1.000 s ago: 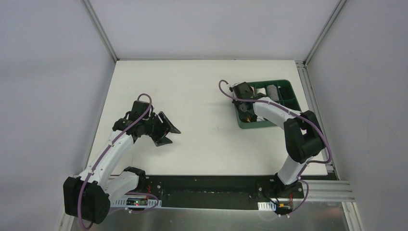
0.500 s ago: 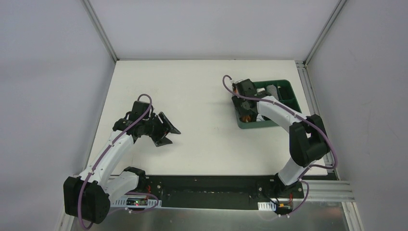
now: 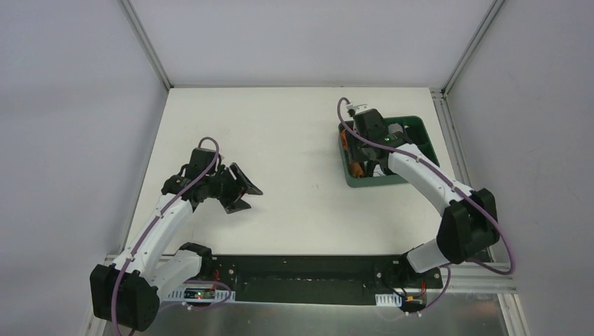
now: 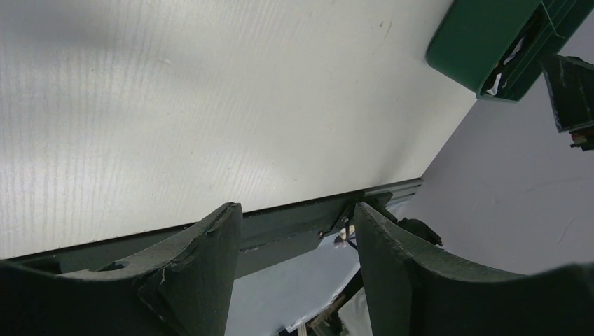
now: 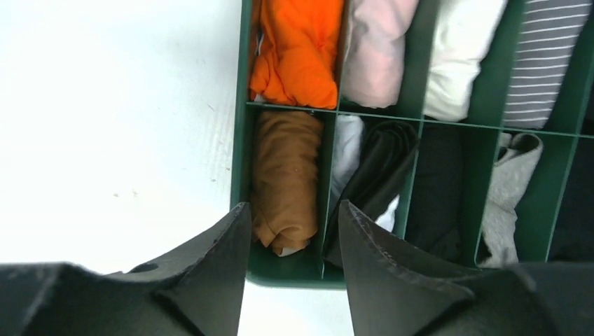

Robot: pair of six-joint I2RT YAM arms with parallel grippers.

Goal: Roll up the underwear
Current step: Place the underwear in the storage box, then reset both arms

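Note:
The tan-brown underwear (image 5: 286, 178) lies rolled in the near-left compartment of the green tray (image 5: 240, 154). A pale bit of waistband shows at its near end. My right gripper (image 5: 294, 210) is open and empty, hovering just above that compartment, apart from the cloth. In the top view the right gripper (image 3: 362, 148) hangs over the left side of the tray (image 3: 422, 128), and a brown patch (image 3: 358, 168) of the underwear shows below it. My left gripper (image 3: 252, 198) is open and empty over the bare table at the left; its jaws (image 4: 298, 210) stand wide apart.
The tray's other compartments hold rolled garments: bright orange (image 5: 298, 49), pink (image 5: 378, 49), white (image 5: 455, 52), grey striped (image 5: 546, 63), black (image 5: 382, 168). The tray also shows in the left wrist view (image 4: 483, 49). White table (image 3: 280, 140) with metal frame rails round it.
My right gripper has pulled up from the tray's near-left compartment, and its elbow has swung right. The left arm has hardly moved.

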